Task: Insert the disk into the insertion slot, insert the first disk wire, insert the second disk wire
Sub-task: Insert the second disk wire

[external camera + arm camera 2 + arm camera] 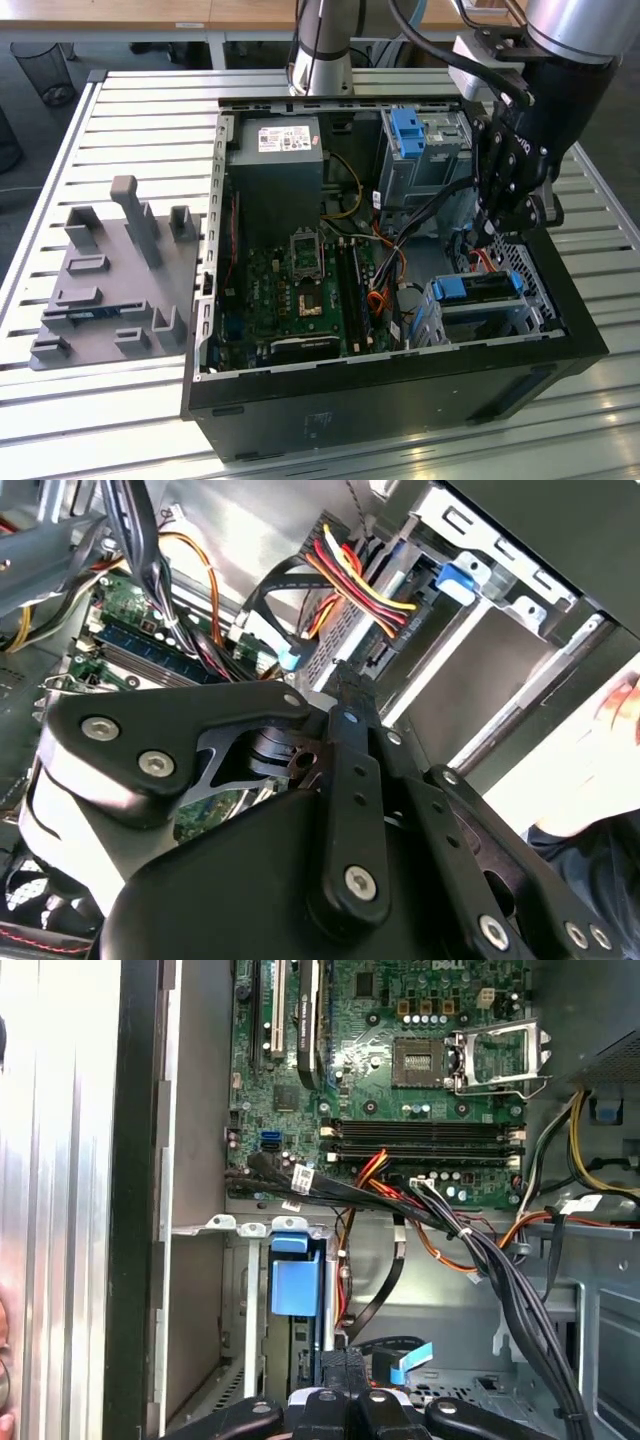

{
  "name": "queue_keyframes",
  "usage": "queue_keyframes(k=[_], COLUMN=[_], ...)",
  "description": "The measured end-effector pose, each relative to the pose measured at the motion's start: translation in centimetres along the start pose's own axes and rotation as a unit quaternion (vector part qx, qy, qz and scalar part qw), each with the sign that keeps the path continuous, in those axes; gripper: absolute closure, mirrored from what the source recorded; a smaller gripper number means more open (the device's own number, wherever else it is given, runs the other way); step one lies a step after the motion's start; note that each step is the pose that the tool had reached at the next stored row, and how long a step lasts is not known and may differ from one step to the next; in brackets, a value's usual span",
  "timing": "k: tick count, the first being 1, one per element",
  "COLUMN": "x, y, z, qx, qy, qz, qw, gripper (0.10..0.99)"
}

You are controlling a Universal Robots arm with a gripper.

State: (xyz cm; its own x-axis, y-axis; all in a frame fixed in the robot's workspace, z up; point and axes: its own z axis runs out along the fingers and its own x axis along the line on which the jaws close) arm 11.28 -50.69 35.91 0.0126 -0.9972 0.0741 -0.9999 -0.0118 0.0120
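The disk point(478, 288), a drive in a bright blue carrier, sits inside the insertion slot point(500, 318), a low silver cage in the case corner at the exterior view's right. My gripper point(487, 238) hangs just above and behind the cage. In the first wrist view the fingers point(332, 1372) stand tight together, shut, close to the disk point(295, 1285). Whether they pinch anything is hidden. A red, yellow and black wire bundle point(350, 575) and a black flat cable with a light blue plug point(290, 658) lie just past the gripper point(345, 680). The same blue plug point(410, 1360) lies beside the fingers.
The open computer case holds a motherboard point(300, 280), a grey power supply point(275, 170) and a taller grey bay with a blue latch point(410, 130). Black cable bundles point(500, 1270) cross the case near the cage. A grey fixture plate point(110, 280) lies on the slatted table.
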Motion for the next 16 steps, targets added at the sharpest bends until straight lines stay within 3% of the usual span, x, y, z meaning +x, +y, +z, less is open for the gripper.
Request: queue_keyframes(k=[8,16], x=[-1.49,-1.93], y=[0.27,0.29], z=[-0.28,0.33], qx=[0.0000,0.0000], qy=[0.0000,0.0000], qz=[0.000,0.000], qw=[1.0000,1.0000], gripper=[0.980,0.980])
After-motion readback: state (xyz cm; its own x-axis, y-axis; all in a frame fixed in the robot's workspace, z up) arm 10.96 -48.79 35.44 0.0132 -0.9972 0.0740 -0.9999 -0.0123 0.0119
